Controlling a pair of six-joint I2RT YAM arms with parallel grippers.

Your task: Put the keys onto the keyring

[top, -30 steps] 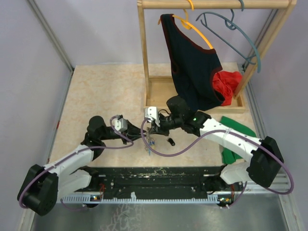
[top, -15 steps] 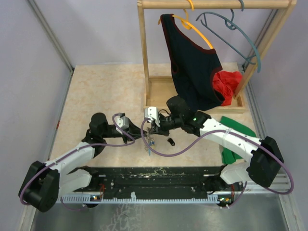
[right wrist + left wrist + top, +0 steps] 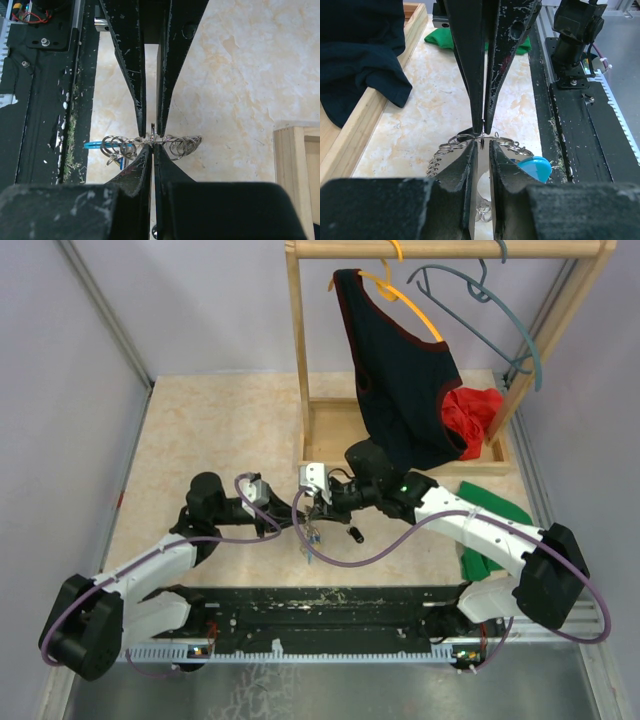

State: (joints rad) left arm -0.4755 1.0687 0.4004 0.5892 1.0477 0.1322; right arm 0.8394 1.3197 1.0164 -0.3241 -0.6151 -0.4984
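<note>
Worktop (image 3: pixel 200 420) underneath. Right claw (image 3: pixel 151 147) clenched on keyring (image 3: pixel 182 145), held well above mid-worktop. Left claw (image 3: pixel 483 147) opposite, narrowly parted around the same wire, not yet gripping. Best to close squarely on one coil, then spread gently, no twisting. Black key (image 3: pixel 355 534) on worktop, just beside.

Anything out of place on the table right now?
A black key lies loose on the table, apart from the keyring. Red cloth is crumpled in the rack base; the grey-blue hanger hangs tilted.
</note>
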